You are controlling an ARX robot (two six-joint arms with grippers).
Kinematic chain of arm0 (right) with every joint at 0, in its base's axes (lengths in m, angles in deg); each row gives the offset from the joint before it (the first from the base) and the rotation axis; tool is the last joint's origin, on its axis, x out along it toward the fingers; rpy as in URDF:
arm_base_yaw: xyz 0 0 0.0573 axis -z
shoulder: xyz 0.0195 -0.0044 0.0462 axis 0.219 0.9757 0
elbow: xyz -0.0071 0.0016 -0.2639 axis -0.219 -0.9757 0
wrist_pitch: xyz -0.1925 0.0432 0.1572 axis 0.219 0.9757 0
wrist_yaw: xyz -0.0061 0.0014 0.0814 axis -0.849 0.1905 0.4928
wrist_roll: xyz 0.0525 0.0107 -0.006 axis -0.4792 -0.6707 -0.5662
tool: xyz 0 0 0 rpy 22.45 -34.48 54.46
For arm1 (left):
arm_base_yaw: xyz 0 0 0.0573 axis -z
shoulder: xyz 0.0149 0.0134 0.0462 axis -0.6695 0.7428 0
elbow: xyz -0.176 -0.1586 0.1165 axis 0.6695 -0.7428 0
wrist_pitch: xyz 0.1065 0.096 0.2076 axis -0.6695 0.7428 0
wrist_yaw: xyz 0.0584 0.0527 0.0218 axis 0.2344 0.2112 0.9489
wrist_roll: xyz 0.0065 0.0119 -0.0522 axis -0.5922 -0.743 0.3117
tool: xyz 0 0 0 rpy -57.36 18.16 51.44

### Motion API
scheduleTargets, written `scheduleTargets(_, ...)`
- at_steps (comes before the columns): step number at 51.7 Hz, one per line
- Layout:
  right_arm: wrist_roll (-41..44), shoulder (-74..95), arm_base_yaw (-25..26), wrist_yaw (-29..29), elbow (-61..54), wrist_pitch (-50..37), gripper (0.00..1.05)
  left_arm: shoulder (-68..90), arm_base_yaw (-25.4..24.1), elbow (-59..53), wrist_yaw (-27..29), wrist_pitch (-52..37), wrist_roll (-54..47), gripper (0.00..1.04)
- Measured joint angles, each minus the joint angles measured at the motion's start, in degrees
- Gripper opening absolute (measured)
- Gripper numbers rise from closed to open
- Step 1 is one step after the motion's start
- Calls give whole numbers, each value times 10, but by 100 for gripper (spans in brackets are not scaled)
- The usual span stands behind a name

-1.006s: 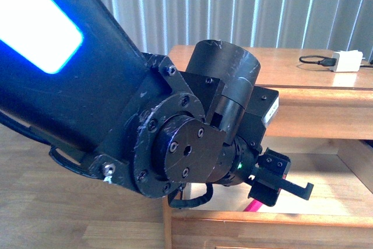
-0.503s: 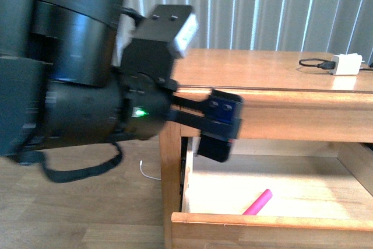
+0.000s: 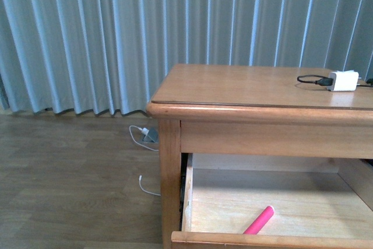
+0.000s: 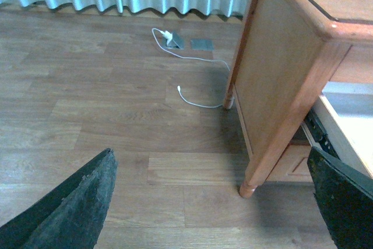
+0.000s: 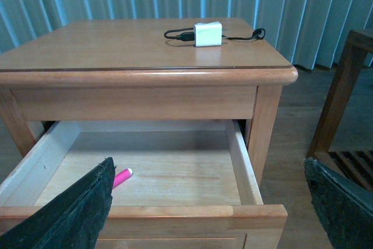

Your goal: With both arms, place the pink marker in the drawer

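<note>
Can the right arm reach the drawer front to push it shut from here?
Probably yes. The right gripper, open, faces the drawer front with nothing between them. The marker lies flat on the drawer floor, below the rim, so it should not catch.

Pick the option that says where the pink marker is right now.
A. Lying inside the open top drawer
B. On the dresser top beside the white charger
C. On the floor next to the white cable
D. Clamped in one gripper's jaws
A: the pink marker lies flat on the pale wood floor of the open drawer, while only the white charger sits on the dresser top.
</note>
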Motion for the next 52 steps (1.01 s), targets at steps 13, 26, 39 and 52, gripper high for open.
scheduleTargets(13, 0, 0, 0, 0, 0, 0, 96, -71, -94, -47, -56, 3, 54, 99)
scheduleTargets(26, 0, 0, 0, 0, 0, 0, 96, -92, -78, -83, -52, -67, 10, 75)
scheduleTargets(39, 0, 0, 0, 0, 0, 0, 96, -157, -36, -105, -14, -30, -9, 32)
scheduleTargets(52, 0, 0, 0, 0, 0, 0, 96, -210, 33, -120, 53, -6, -16, 4)
